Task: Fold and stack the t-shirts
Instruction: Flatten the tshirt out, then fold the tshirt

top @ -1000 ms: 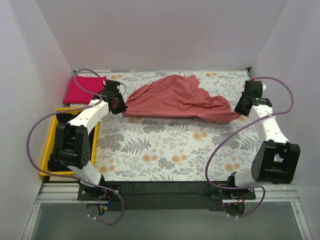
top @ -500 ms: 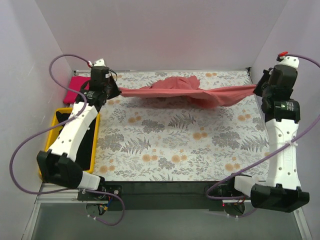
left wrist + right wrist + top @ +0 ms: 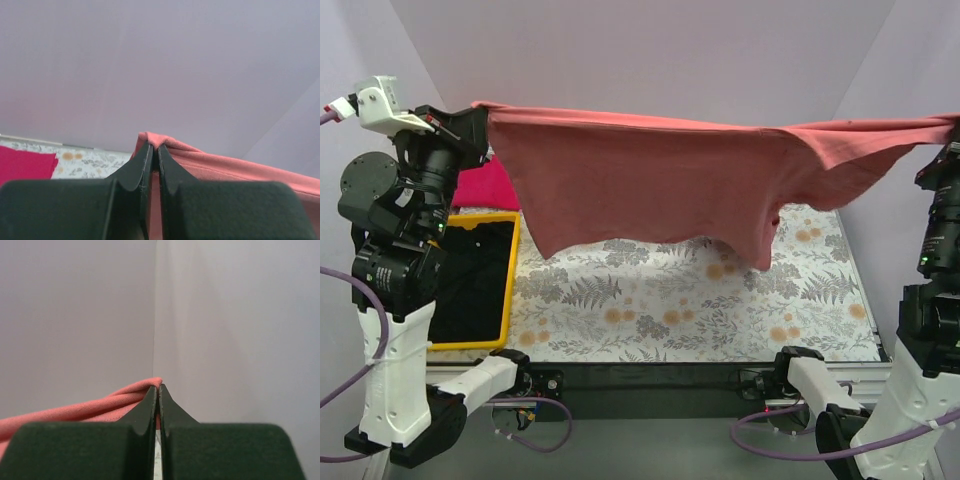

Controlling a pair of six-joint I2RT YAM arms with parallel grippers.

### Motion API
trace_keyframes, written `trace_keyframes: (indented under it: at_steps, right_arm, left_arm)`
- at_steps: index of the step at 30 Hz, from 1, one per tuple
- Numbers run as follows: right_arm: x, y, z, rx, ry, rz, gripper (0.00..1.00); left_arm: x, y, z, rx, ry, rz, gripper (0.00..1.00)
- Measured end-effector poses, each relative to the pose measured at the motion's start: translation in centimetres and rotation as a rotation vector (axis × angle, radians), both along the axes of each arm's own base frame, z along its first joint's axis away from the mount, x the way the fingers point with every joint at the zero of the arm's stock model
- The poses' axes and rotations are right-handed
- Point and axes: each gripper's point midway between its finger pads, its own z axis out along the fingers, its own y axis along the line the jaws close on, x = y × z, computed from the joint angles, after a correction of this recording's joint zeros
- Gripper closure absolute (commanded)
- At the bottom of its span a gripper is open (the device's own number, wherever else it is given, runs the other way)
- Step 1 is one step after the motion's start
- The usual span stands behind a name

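Aloft: the salmon-red t-shirt (image 3: 650, 185) hangs spread wide across the cell, clear of the bench (image 3: 720, 310). Its top edge runs nearly taut from left to right. Its lower edge droops unevenly and dips lowest right of centre.
Left hand (image 3: 155, 146): closed, fingers pressed together with a fold of the salmon-red cloth pinched at their tips. It holds the shirt's left end high, near the left wall.
Right hand (image 3: 158, 388): closed in the same way, with a bunched edge of the shirt caught between its fingertips. It is up in the far right corner where two walls meet.
Magenta-pink t-shirt (image 3: 485, 188): lies at the far left of the bench, beyond the bin. The hanging shirt and the left arm (image 3: 390, 330) hide part of it.
Yellow bin (image 3: 513, 265): sits at the left edge of the bench. Its inside looks black, and I cannot tell what is in it.
Bench cover: a pale cloth printed with ferns and orange flowers.
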Motion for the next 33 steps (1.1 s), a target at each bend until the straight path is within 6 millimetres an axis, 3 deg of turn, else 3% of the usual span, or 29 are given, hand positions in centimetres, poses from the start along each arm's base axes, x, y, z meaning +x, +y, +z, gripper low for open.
trace_keyframes:
  at_steps: [4,7,10,13,14,16,19,20,21,24,26,30,33]
  right_arm:
    - [-0.7,0.3,3.0,-0.069,-0.062,0.003,0.99]
    - [1.6,0.6,3.6,-0.109,-0.050,0.028,0.99]
    - [6.1,1.0,2.3,-0.136,0.017,0.079,0.99]
    - [12.1,1.3,-0.6,-0.152,0.116,0.137,0.99]
    - [14.6,1.4,-2.3,-0.151,0.159,0.159,0.99]
    - [19.4,1.6,-6.8,-0.142,0.253,0.205,0.99]
    - [25.9,1.8,-16.1,-0.110,0.428,0.271,0.99]
    - [28.4,1.9,-21.0,-0.088,0.514,0.299,0.99]
    - [29.4,1.9,-23.3,-0.079,0.554,0.310,0.99]
    - [33.4,2.5,-33.1,-0.035,0.722,0.366,0.99]
    - [35.2,3.1,-38.5,-0.010,0.806,0.400,0.99]
    - [36.9,4.1,-45.2,0.028,0.895,0.449,0.99]
    - [37.4,4.3,-47.1,0.043,0.913,0.461,0.99]
  left_arm:
    - [0.8,-0.3,1.9,0.024,-0.021,-0.005,1.00]
    - [3.5,-1.0,0.9,0.054,0.022,-0.006,1.00]
    - [7.6,-2.0,-2.7,0.097,0.119,-0.004,1.00]
    - [13.3,-3.1,-8.6,0.143,0.256,0.006,1.00]
    - [15.0,-3.5,-10.8,0.156,0.299,0.010,1.00]
    - [19.1,-4.1,-17.0,0.192,0.422,0.021,1.00]
    - [23.9,-4.5,-26.6,0.238,0.596,0.039,1.00]
    - [25.3,-4.5,-30.2,0.254,0.660,0.046,1.00]
    - [26.5,-4.5,-33.6,0.265,0.714,0.052,1.00]
    - [28.5,-3.8,-42.5,0.290,0.864,0.073,1.00]
    - [29.3,-3.3,-47.1,0.299,0.937,0.081,1.00]
    - [30.3,-2.4,-52.7,0.300,1.010,0.089,1.00]
    - [31.3,-2.1,-53.3,0.287,1.002,0.087,1.00]
